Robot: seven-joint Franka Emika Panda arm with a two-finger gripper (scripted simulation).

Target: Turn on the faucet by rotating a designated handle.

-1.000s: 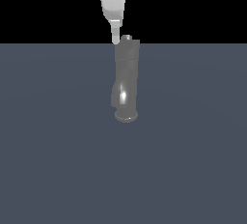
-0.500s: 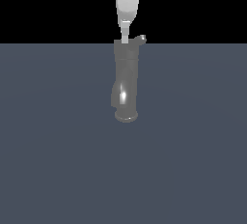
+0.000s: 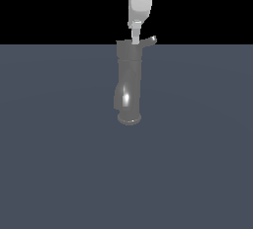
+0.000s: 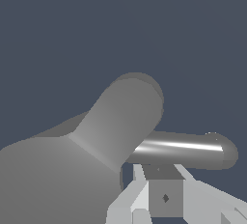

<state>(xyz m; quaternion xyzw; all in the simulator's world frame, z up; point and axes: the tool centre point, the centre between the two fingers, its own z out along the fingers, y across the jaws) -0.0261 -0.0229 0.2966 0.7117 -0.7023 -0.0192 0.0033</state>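
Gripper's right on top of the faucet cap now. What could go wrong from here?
1. The gripper tip sits at the handle's root by the cap, not its paler tip; pushing there gives little leverage and may jam against the faucet body.
2. The handle is a smooth, glossy rod, so a finger could slide off it mid-push.
3. Finger spacing is unclear in both views, so contact may be one-sided.

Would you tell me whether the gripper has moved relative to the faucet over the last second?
Yes. The gripper has shifted toward the exterior view's right, from the faucet cap's left edge to beside the handle.
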